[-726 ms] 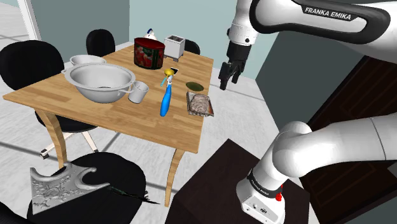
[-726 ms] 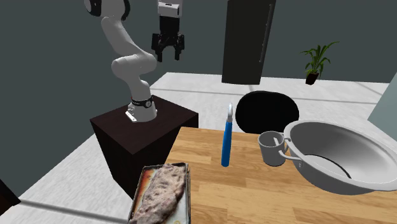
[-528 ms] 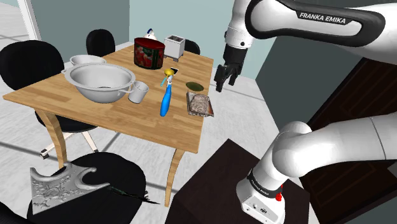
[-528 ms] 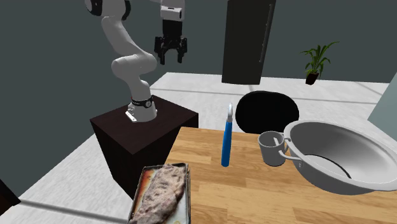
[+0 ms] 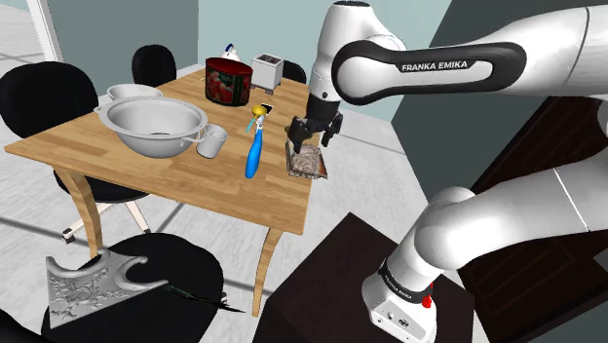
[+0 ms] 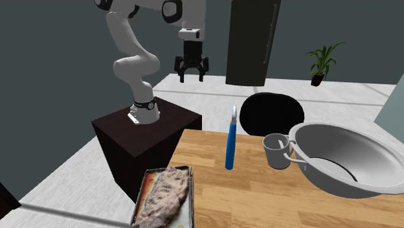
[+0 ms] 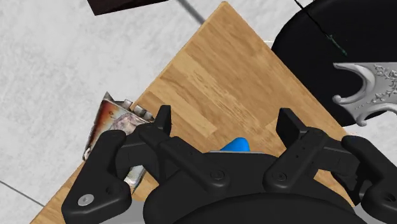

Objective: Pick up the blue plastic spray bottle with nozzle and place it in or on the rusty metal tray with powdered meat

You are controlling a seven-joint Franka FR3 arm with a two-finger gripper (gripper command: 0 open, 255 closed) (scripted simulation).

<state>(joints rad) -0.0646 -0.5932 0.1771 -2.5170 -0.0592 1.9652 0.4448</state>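
The blue spray bottle [image 5: 252,156] stands upright on the wooden table [image 5: 175,171], topped by a whitish nozzle. Just to the shoulder view's right of it lies the rusty tray [image 5: 305,160] with pale powdered meat, close to the table's edge. My black gripper [image 5: 314,134] hangs open in the air, well above the tray and bottle, holding nothing. In the second exterior view the gripper [image 6: 191,74] is high behind the bottle [image 6: 230,146] and tray [image 6: 163,197]. In the wrist view, a bit of the bottle [image 7: 236,146] shows between the parted fingers [image 7: 164,121], with the tray [image 7: 113,121] beside them.
A big metal bowl [image 5: 154,127] and a grey mug [image 5: 211,141] stand beside the bottle. A red can [image 5: 227,81], a toaster [image 5: 266,70] and a small dark dish [image 5: 297,131] sit further back. Black chairs surround the table; the dark stand [image 5: 341,283] is near its corner.
The arm has swung towards the shoulder view's left and lowered, carrying the gripper from beside the table to above the tray. The fingers stay open. Bottle and tray have not moved.
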